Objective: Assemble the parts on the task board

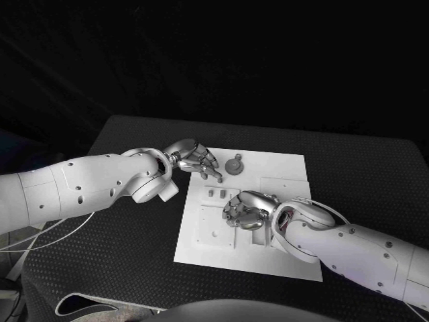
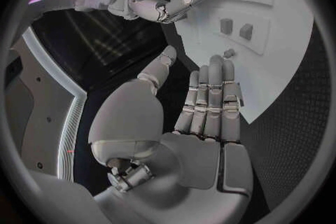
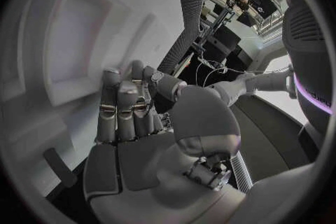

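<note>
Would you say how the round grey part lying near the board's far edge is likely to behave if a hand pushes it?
The round grey part lies flat on the task board, so it would probably slide, not tip. It looks small, likely light. On edge, it might roll.

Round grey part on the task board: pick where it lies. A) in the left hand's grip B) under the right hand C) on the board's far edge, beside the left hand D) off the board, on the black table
C: the round grey part lies on the task board near its far edge, just beside the left hand, whose fingers are apart and hold nothing.
</note>
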Robot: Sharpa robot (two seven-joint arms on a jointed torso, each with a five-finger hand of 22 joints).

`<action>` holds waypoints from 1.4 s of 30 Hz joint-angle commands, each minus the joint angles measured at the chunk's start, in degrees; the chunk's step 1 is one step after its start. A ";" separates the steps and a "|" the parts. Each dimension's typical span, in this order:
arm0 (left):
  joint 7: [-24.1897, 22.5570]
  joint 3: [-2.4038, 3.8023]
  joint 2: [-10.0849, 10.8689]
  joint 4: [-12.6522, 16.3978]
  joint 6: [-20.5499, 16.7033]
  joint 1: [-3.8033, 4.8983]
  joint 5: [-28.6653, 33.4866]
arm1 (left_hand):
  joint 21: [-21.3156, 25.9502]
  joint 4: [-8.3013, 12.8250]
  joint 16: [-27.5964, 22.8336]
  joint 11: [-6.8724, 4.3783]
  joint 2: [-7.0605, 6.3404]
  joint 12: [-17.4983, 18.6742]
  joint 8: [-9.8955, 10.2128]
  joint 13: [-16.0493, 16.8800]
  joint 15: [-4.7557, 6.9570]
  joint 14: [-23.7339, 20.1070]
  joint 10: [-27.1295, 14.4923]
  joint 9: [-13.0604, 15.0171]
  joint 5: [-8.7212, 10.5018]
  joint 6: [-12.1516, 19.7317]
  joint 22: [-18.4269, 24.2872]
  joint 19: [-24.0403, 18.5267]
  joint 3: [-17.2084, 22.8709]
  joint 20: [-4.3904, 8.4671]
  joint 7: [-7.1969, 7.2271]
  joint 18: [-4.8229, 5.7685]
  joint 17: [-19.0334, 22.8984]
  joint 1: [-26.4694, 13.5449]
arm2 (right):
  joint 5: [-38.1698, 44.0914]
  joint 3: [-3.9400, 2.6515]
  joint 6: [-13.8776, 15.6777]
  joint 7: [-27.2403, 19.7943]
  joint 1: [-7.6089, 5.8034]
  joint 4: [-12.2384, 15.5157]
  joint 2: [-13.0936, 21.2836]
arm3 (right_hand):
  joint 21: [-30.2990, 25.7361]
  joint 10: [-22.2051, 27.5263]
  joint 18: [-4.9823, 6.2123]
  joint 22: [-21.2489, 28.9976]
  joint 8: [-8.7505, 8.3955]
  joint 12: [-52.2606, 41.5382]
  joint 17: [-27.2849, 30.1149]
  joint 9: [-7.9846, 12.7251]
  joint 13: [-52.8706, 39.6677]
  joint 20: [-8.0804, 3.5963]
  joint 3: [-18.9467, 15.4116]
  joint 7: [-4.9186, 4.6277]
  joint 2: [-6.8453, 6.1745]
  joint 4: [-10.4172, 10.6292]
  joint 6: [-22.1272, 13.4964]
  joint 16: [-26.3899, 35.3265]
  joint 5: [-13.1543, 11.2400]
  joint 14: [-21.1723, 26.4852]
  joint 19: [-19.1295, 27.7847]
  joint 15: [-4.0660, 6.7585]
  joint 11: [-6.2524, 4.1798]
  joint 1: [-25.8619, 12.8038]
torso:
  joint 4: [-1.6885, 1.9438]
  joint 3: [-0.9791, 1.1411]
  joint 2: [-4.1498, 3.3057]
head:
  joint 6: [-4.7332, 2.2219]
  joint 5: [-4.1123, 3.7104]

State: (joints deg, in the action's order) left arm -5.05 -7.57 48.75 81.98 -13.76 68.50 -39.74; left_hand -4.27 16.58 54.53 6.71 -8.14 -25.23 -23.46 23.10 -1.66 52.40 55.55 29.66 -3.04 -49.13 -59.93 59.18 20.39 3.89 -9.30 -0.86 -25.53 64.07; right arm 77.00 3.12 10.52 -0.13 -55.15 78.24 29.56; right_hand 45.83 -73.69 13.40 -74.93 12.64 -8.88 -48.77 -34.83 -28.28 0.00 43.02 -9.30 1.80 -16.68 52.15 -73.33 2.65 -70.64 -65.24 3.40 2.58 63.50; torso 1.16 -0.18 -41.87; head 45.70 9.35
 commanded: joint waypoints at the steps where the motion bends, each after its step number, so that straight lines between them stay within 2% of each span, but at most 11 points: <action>1: -0.34 0.05 -0.06 0.15 0.64 0.06 -0.15 | 0.07 -0.09 -0.29 0.03 -0.33 -0.04 -0.07 -0.05 -0.01 0.35 -0.38 -0.09 0.24 0.36 -0.07 0.19 0.37 0.07 0.05 0.44 -0.07 -0.09 | 2.34 0.37 -1.03 5.07 0.38 -0.70 0.89 | 0.25 -0.73 1.60 -0.73 0.20 -0.47 0.09 0.02 -0.56 -0.43 0.23 0.57 -0.43 -0.10 0.08 -0.12 0.24 -0.23 -0.28 0.48 -0.10 0.04 | -0.02 0.01 0.00 | 0.06 0.00; 24: -0.34 0.05 -0.05 0.06 0.67 0.06 -0.15 | 0.07 -0.10 -0.33 0.03 -0.32 -0.10 -0.13 -0.03 -0.02 0.36 -0.41 -0.11 0.24 0.38 -0.08 0.19 0.40 0.07 0.04 0.45 -0.16 -0.10 | 3.01 0.25 0.32 5.95 0.38 0.52 1.20 | 0.13 -1.36 1.60 -0.57 0.55 -2.05 0.16 -0.01 -3.25 -0.62 0.17 1.01 -1.01 -0.11 0.68 0.05 0.24 -0.60 -0.63 0.97 -0.61 0.01 | -0.02 0.02 0.00 | 0.10 -0.09; 31: -0.35 0.05 0.00 0.06 0.65 0.06 -0.15 | 0.07 -0.10 -0.35 0.03 -0.31 -0.11 -0.14 -0.03 -0.02 0.37 -0.41 -0.11 0.24 0.39 -0.09 0.20 0.41 0.07 0.04 0.45 -0.18 -0.10 | 6.76 0.08 1.76 5.23 0.38 1.21 1.45 | 0.08 -1.46 1.60 -0.54 0.55 -2.98 0.16 0.04 -5.03 -0.70 -0.02 1.17 -1.77 -0.13 0.71 0.12 0.23 -0.71 -0.75 1.16 -0.79 0.15 | -0.02 0.00 0.01 | 0.10 -0.12; 33: -0.35 0.05 0.00 0.07 0.66 0.06 -0.15 | 0.07 -0.10 -0.35 0.03 -0.31 -0.12 -0.14 -0.03 -0.02 0.37 -0.42 -0.11 0.24 0.39 -0.09 0.20 0.42 0.07 0.04 0.44 -0.18 -0.09 | 7.74 0.06 2.13 4.81 0.38 1.20 1.49 | 0.08 -1.50 1.60 -0.54 0.55 -3.20 0.16 0.05 -5.44 -0.71 -0.19 1.20 -2.19 -0.11 0.71 0.13 0.23 -0.75 -0.79 1.20 -0.83 0.10 | -0.02 0.00 0.01 | 0.10 -0.12; 35: -0.36 0.05 0.02 0.11 0.66 0.06 -0.15 | 0.07 -0.10 -0.35 0.03 -0.31 -0.12 -0.15 -0.03 -0.02 0.37 -0.42 -0.11 0.24 0.39 -0.09 0.20 0.42 0.07 0.04 0.45 -0.19 -0.09 | 8.96 0.04 2.49 4.40 0.38 1.25 1.52 | 0.10 -1.57 1.60 -0.54 0.52 -3.60 0.15 0.08 -6.19 -0.66 -0.85 1.23 -3.15 -0.03 0.70 0.14 0.23 -0.84 -0.90 1.23 -0.87 -0.50 | -0.02 -0.02 0.01 | 0.07 -0.19; 42: -0.36 0.05 0.04 0.06 0.66 0.06 -0.15 | 0.07 -0.10 -0.37 0.04 -0.31 -0.13 -0.16 -0.03 -0.02 0.37 -0.43 -0.12 0.24 0.39 -0.09 0.20 0.43 0.07 0.04 0.44 -0.21 -0.09 | 9.94 0.02 3.66 3.22 0.38 1.49 1.47 | 0.03 -1.22 1.60 -0.44 0.46 -4.12 0.18 0.17 -7.71 -0.68 -1.96 1.27 -4.24 0.08 0.71 0.22 0.23 -1.06 -1.18 1.29 -0.93 -1.44 | -0.05 0.02 0.00 | 0.06 -0.21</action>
State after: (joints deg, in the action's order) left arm -5.01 -7.57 48.82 81.94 -13.69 68.50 -39.82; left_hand -4.27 16.42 54.54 6.70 -8.14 -25.23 -23.46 23.10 -1.66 52.40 55.56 29.63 -3.05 -49.13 -59.95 59.18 20.55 3.88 -9.30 -0.86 -25.69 64.07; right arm 84.01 3.17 12.96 2.62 -54.72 80.25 30.63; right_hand 45.60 -75.16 13.90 -74.88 12.85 -12.68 -48.66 -34.70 -35.94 -0.31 41.39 -8.37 -1.90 -16.63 53.06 -73.32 2.66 -71.67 -66.37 4.38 1.61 62.08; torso 1.14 -0.19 -41.87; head 45.76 9.15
